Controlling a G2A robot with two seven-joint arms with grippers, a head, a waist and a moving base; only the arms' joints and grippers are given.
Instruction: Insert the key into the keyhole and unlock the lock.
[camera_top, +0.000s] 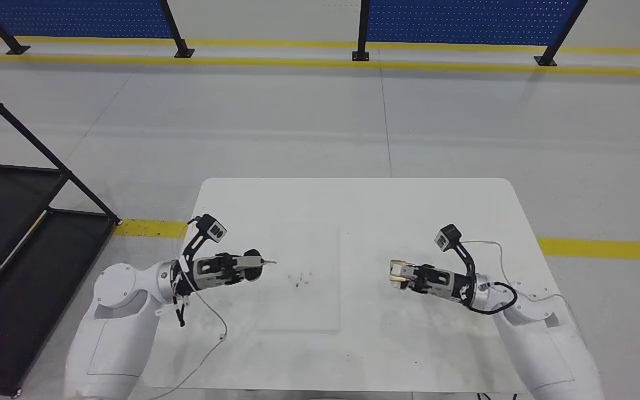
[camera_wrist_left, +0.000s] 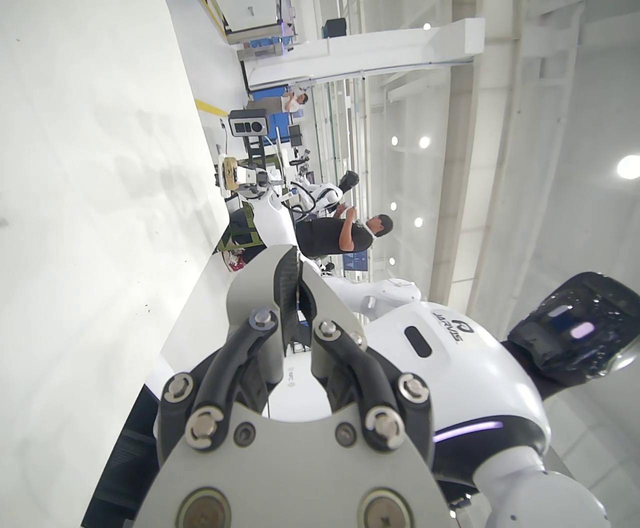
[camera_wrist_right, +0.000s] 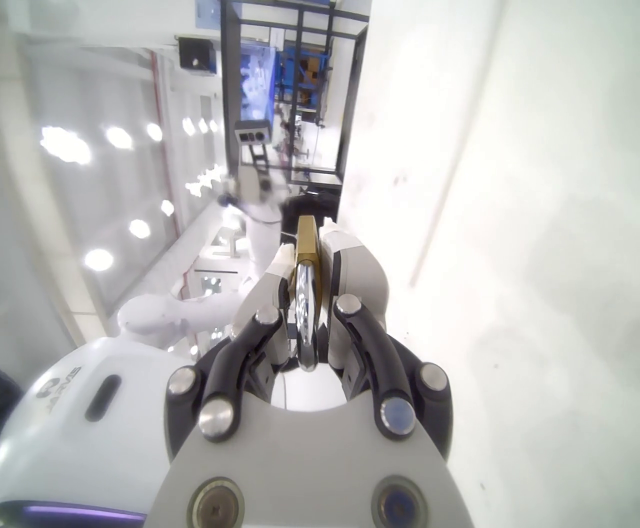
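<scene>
Top view: left claw (camera_top: 252, 262) pinches key (camera_top: 266, 261), right claw (camera_top: 405, 273) clamps lock (camera_top: 397, 270), well apart, inside table (camera_top: 400, 210) edges.

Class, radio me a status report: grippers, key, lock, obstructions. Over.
Left gripper shut on key, tip toward lock. Right gripper shut on lock. Key and lock well apart over table; only small dark specks between.
</scene>
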